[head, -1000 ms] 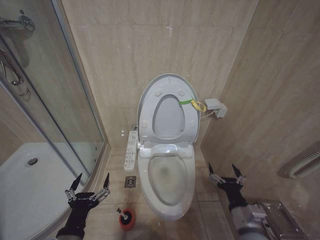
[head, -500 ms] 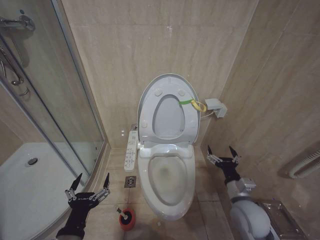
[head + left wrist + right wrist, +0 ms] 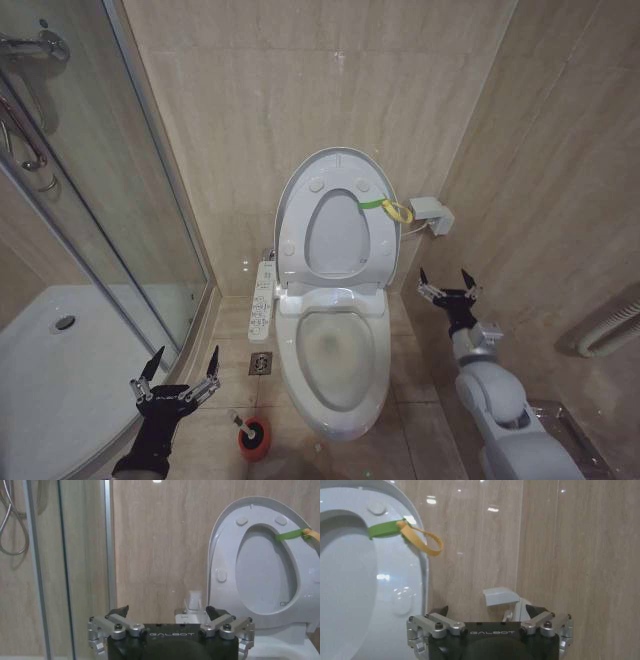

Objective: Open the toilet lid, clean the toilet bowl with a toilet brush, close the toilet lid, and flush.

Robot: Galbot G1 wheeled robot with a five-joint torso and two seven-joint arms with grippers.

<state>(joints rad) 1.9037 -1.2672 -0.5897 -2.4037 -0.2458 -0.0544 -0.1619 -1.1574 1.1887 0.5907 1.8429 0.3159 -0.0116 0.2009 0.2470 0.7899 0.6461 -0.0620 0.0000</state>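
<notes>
Hovering low beside the shower glass, the left gripper (image 3: 179, 371) has its fingers spread wide and empty, with the toilet brush (image 3: 252, 437) in its red holder on the floor just off to its right and nearer the robot. Farther ahead, the right gripper (image 3: 447, 287), likewise agape and holding nothing, hangs right of the toilet bowl (image 3: 333, 372). Beyond both, the toilet lid (image 3: 337, 218) stands raised against the wall, its yellow-green band (image 3: 383, 207) above and left of the right gripper.
</notes>
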